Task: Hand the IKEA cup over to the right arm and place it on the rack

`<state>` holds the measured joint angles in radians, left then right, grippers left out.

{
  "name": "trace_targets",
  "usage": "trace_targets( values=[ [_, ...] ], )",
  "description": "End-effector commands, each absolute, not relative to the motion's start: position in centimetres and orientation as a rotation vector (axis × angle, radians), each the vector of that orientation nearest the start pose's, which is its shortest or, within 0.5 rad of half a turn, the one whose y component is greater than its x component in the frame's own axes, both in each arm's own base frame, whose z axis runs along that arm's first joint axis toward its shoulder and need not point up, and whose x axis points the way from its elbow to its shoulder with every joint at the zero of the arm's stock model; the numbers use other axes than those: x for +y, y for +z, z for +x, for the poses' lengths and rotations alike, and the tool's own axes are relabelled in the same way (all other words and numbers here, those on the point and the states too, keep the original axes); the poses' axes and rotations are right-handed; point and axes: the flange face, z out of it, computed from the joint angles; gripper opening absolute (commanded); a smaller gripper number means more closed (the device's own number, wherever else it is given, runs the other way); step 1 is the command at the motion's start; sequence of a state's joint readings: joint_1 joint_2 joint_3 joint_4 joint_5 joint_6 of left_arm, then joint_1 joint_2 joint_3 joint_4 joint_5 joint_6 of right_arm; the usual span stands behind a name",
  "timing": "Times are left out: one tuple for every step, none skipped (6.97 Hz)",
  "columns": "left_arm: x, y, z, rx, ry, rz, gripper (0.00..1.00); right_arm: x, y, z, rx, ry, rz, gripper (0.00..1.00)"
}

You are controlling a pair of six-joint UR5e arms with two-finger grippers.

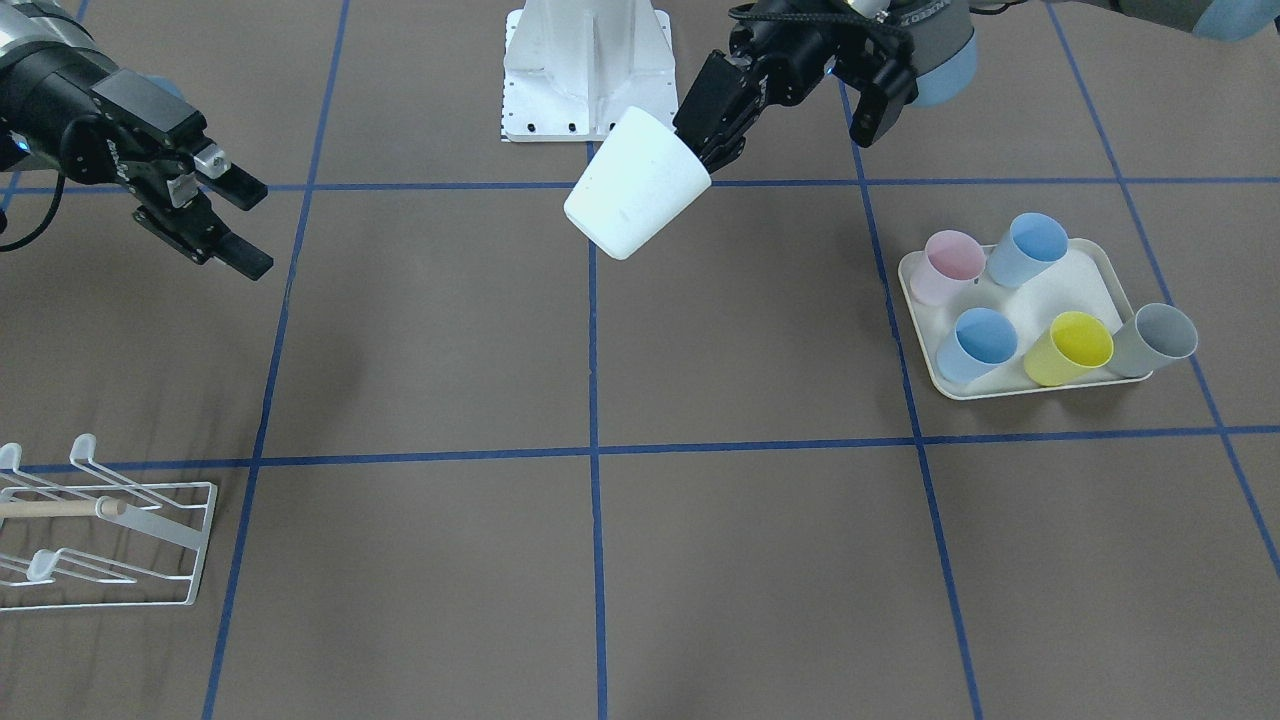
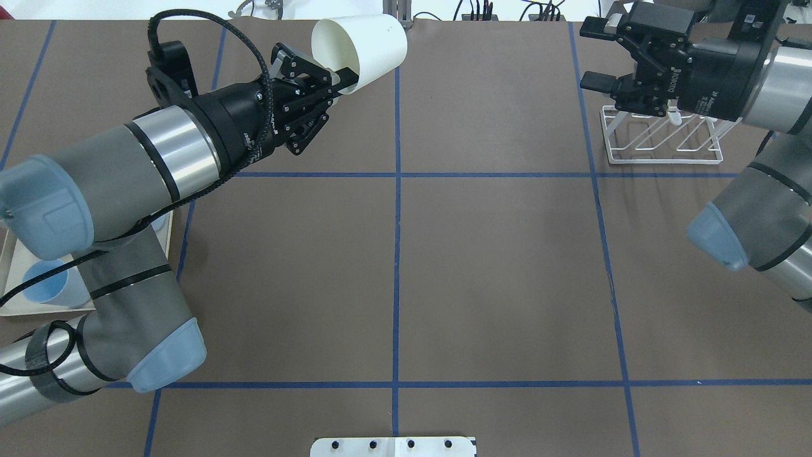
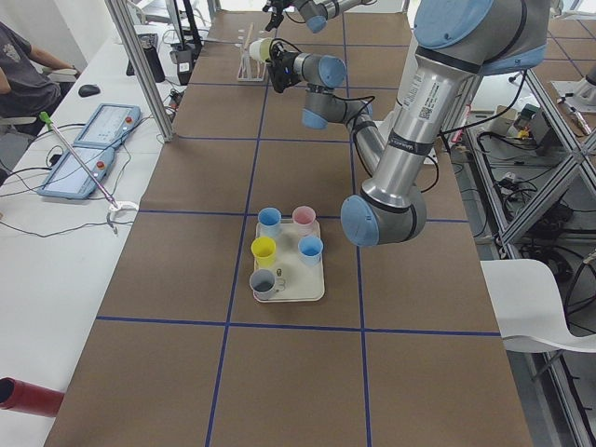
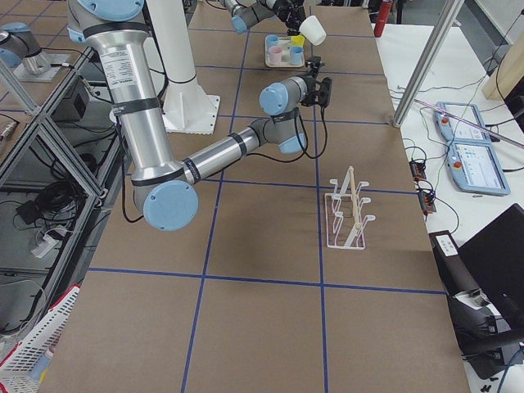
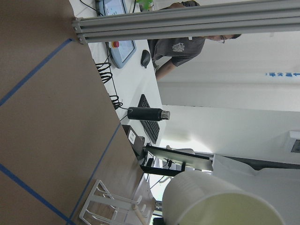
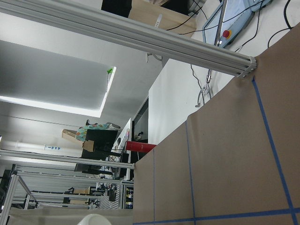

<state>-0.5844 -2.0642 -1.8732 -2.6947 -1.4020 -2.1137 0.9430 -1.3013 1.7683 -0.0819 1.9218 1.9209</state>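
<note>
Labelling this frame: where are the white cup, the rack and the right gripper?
white cup (image 1: 637, 185): front-facing view, its side wall.
rack (image 1: 60, 508): front-facing view, its wooden dowel.
right gripper (image 1: 256, 230): front-facing view, midway between fingertips.

Left gripper (image 1: 712, 150) clamped, aloft; right gripper (image 1: 245, 228) spread.

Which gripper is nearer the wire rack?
Right. The right gripper hangs open on the rack's side of the table; the left gripper, holding the white cup, is near the centre.

ROBOTIQ upside down on right gripper (image 2: 595, 54), other lettering unreadable
</note>
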Motion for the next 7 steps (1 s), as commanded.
trace_targets(
  values=[
    [-43.1,13.1,38.2,2.085,-0.871,0.166,0.0,-46.6,24.4,-24.8,-1.989,0.491,0.336,0.99],
    [-43.5,12.5,38.8,2.088,-0.87,0.166,0.0,-45.9,23.3,-27.2,-2.023,0.518,0.337,0.99],
    [-43.1,12.0,39.2,2.095,-0.862,0.156,0.0,-45.3,22.2,-28.7,-2.055,0.537,0.318,0.99],
    [-43.1,11.6,39.4,2.102,-0.859,0.154,0.0,-45.4,20.8,-29.2,-2.1,0.578,0.256,0.99],
    [-43.5,11.1,39.9,2.103,-0.858,0.154,0.0,-45.3,20.3,-29.9,-2.11,0.577,0.246,0.99],
    [-43.9,10.6,40.6,2.103,-0.858,0.154,0.0,-45.0,20.2,-30.5,-2.121,0.604,0.236,0.99],
    [-43.6,10.4,40.8,2.112,-0.852,0.147,0.0,-44.8,19.7,-31.2,-2.135,0.616,0.233,0.99]
  ],
)
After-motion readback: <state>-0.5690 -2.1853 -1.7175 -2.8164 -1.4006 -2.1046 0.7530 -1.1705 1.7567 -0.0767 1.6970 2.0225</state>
